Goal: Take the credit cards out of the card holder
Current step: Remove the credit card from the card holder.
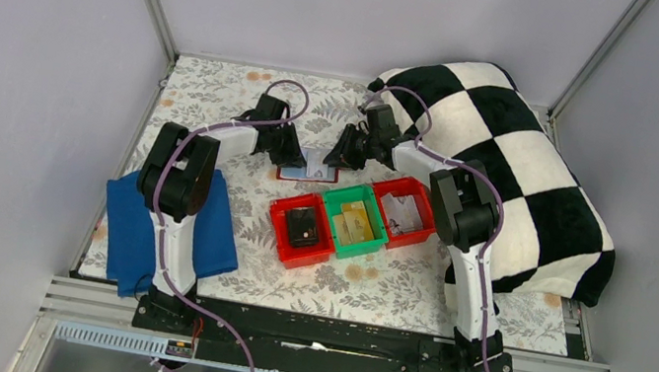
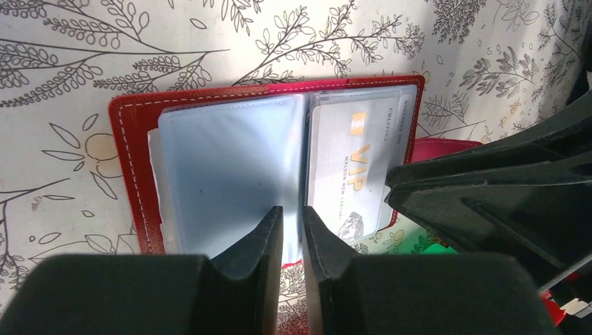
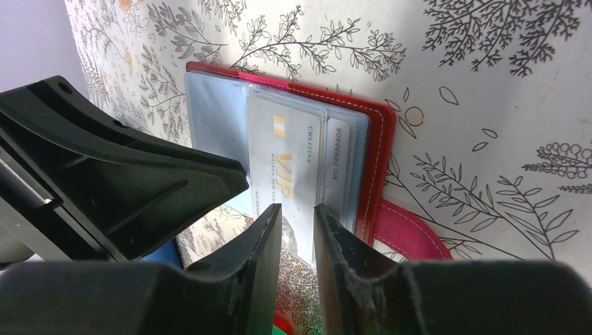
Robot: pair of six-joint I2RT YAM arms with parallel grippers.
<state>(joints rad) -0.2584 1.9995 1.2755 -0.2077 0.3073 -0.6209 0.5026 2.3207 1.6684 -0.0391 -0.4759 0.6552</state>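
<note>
Card holder (image 2: 130,139) open w/ VIP card (image 2: 349,164) inside.

Top view even, sharp; wrist views bright, patchy light on worktop (image 2: 489,42); card holder (image 2: 230,160) sheen; near jaws blurred

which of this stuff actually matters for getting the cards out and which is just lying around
In the job: card holder, VIP card in its pocket, left end effector, right end effector.
Just lying about: blue cloth, checkered blanket, green bin, black box in a red bin.
</note>
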